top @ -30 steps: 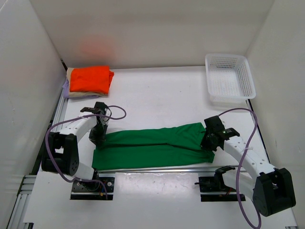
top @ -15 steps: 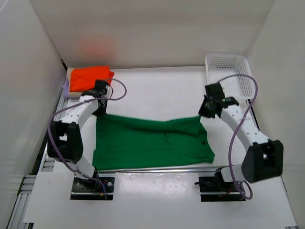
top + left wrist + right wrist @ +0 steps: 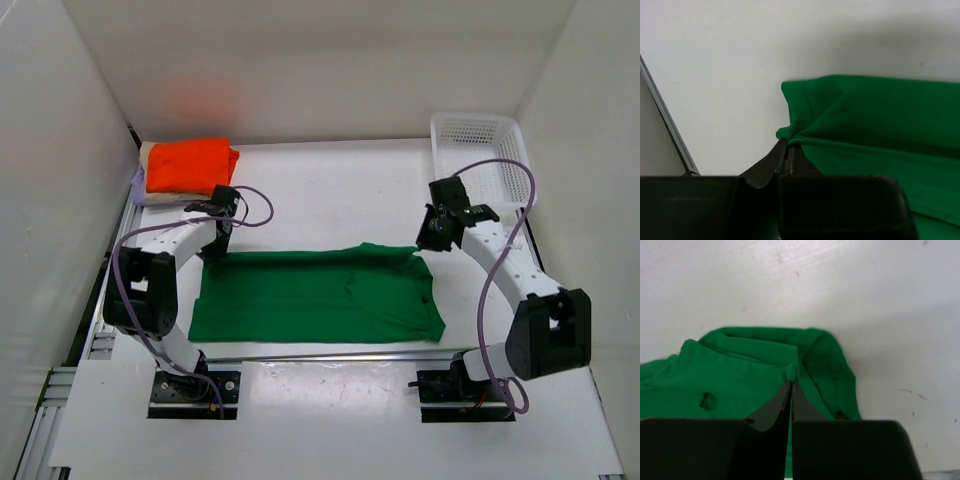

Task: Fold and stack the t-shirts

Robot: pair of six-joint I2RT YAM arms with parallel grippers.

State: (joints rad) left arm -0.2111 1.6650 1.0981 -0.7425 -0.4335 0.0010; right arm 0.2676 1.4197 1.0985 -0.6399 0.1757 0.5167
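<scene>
Since the left end effector [image 3: 787, 145] and right end effector [image 3: 791, 376] are each clamped tight on a far corner of the green t-shirt [image 3: 315, 298], it lies spread between them on the tabletop [image 3: 330, 190], I'd guess for a clean fold, with the orange-red t-shirt [image 3: 188, 165] sitting folded just beyond the left one.

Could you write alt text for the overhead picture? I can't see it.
Two white robot arms pinch the far edge of a green shirt spread on a white table, the left gripper shut on its left corner, the right gripper on its right. A folded orange shirt lies at the far left, a white mesh basket at the far right.
</scene>
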